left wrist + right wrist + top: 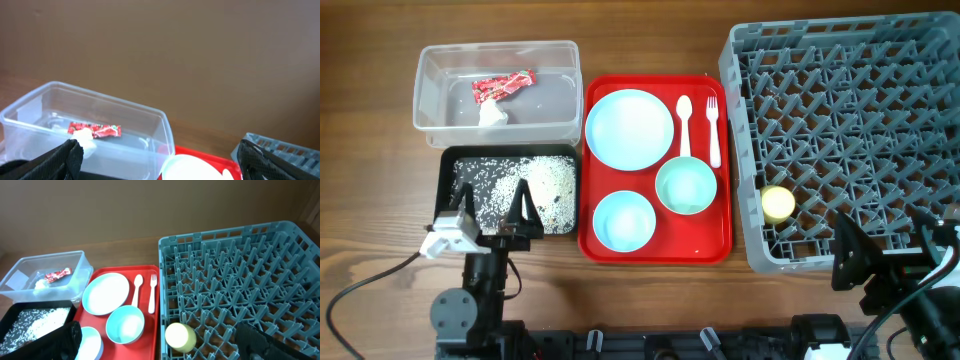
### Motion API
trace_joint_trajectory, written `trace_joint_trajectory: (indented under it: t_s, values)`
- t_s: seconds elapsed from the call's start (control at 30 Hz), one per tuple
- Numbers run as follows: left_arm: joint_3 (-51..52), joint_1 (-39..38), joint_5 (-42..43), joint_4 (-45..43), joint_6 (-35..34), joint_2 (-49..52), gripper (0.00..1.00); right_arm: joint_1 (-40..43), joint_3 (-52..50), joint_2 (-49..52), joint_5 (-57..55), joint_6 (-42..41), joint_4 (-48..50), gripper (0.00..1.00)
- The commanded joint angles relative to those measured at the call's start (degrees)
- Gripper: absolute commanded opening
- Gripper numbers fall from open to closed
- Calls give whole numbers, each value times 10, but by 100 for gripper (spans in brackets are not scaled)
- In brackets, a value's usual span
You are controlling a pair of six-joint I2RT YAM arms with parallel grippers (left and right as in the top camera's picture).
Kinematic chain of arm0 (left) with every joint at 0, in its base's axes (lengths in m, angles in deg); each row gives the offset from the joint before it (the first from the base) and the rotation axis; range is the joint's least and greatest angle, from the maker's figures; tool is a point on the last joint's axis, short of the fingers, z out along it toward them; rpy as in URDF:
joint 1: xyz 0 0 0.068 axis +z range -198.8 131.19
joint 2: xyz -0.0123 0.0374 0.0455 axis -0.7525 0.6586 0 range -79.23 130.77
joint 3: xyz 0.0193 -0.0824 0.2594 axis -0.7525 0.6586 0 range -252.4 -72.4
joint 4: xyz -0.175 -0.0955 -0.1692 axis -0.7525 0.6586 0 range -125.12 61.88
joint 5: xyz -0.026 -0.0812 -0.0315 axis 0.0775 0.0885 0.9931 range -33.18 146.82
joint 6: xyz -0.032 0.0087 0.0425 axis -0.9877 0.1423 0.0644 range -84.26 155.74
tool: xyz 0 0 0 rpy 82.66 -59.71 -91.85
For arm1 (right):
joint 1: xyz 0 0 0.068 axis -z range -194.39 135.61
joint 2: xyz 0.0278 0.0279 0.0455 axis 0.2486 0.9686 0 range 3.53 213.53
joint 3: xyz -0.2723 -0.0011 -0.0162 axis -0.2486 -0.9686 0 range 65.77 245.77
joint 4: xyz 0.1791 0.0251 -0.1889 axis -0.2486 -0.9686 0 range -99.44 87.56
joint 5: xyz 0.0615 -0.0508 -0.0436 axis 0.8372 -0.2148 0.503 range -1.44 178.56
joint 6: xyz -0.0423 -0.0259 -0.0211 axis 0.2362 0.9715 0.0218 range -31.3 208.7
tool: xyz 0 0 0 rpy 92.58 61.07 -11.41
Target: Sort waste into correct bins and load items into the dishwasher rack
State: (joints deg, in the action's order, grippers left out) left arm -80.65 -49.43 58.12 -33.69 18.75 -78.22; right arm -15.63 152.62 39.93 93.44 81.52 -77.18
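Observation:
The red wrapper (503,86) and white tissue (493,115) lie in the clear tub (430,110). Rice (510,185) fills the black tray (445,190). The blue plate (629,128), spoon (685,120), fork (713,130), mint bowl (686,186) and small blue bowl (623,221) sit on the red tray (715,245). The yellow cup (778,203) sits in the grey rack (860,120), at its front left. My left gripper (492,205) is open and empty over the black tray's front edge. My right gripper (890,250) is open and empty over the rack's front edge.
The red tray stands between the two bins and the rack. Bare wooden table shows at the far left and behind the red tray. The right wrist view shows the cup (180,336) just ahead between my fingers.

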Motion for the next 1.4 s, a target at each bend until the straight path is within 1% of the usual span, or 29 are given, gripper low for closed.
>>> trace_joint_trajectory:
  t_s: [0.0,0.1,0.37,0.6,1.37]
  values:
    - [43,4,6,-26,2,-9,100,2,0,-1,-5,10,1,100]
    - [79,4,6,-63,0,-9,100,2,0,-1,-5,10,1,100]
    - [79,4,6,-43,1,-9,100,2,0,-1,-5,10,1,100]
    - [79,4,6,29,1,-7,100,2,0,-1,-5,10,1,100]
    - [79,4,6,29,1,-2,100,2,0,-1,-5,10,1,100]
